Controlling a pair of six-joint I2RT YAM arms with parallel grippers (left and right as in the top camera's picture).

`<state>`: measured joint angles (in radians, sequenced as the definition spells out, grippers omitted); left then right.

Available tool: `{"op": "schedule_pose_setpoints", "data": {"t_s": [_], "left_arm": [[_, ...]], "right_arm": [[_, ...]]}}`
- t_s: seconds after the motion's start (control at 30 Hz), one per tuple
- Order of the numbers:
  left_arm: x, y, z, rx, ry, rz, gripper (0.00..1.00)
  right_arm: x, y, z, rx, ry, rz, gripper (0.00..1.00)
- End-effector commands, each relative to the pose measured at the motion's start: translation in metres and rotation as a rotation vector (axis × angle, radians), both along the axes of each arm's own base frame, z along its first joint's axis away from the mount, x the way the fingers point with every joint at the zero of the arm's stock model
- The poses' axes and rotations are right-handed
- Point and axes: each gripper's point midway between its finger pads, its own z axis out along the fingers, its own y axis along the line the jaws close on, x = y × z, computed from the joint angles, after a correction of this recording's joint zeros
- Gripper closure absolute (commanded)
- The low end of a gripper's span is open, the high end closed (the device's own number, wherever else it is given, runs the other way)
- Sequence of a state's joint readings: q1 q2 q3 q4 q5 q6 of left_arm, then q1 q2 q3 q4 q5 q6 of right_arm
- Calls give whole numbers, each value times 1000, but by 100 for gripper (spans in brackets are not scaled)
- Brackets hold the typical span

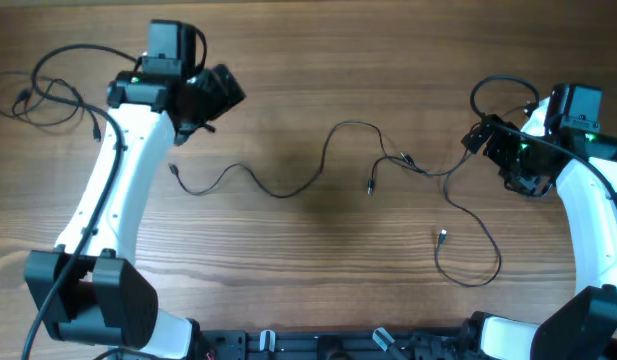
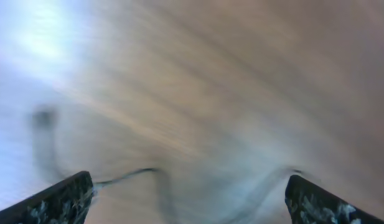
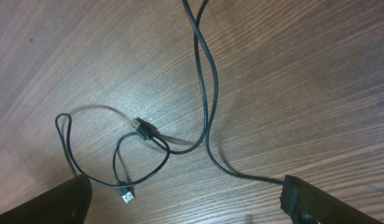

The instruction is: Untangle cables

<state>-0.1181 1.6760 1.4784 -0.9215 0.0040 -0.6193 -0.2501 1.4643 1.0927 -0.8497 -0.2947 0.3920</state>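
Thin black cables lie spread across the middle of the wooden table. One strand (image 1: 278, 192) runs from a plug at the left, up over an arch, to a plug near the centre. A second strand (image 1: 468, 215) runs from the centre right and loops toward the front. My left gripper (image 1: 216, 95) is open and empty, behind the left strand's end. The left wrist view is motion-blurred, showing only a smeared cable (image 2: 132, 175) between the spread fingers (image 2: 188, 190). My right gripper (image 1: 488, 142) is open (image 3: 185, 193) above loops of cable (image 3: 207, 106) with a USB plug (image 3: 127, 196).
Another small tangle of thin black cord (image 1: 48, 95) lies at the far left back corner, beside the left arm (image 1: 123, 190). A black loop (image 1: 498, 90) rises beside the right arm (image 1: 588, 200). The arm bases stand at the front edge.
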Motion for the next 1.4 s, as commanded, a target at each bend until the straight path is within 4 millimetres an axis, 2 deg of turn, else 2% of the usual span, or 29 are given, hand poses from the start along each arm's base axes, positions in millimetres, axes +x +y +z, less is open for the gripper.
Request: {"op": "schedule_pose_setpoints", "data": {"t_s": [0.0,0.13,0.23,0.3,0.43,0.5,0.63,0.73,0.8,0.9,1.0,1.23,1.37], "left_arm": [[-18,52,-7,284,79,57,0],[-31,53,-11,291,138,49,0],[-34,52,-12,285,150,45,0],[-35,49,-13,269,154,38,0],[-35,41,-15,220,159,20,0],[-35,39,-15,213,159,17,0],[-35,39,-15,213,158,17,0],[-34,39,-15,213,155,17,0],[-34,39,-15,213,155,17,0],[-34,39,-15,213,154,17,0],[-34,39,-15,213,155,17,0],[-34,39,-15,212,155,17,0],[-35,39,-15,212,156,17,0]], "right_arm": [[-1,-1,-5,-5,14,-1,0],[4,28,11,84,-88,225,0],[6,28,30,67,-119,257,0],[1,34,54,52,-188,315,0],[-10,77,79,136,-343,596,0],[-17,97,77,152,-360,711,0],[-25,131,67,165,-356,829,0],[-22,149,59,152,-372,883,0],[-19,153,52,126,-357,895,0],[-14,144,45,65,-335,881,0],[1,132,43,-40,-358,859,0],[2,132,41,-43,-363,861,0],[-2,132,13,-32,-321,867,0]]}}
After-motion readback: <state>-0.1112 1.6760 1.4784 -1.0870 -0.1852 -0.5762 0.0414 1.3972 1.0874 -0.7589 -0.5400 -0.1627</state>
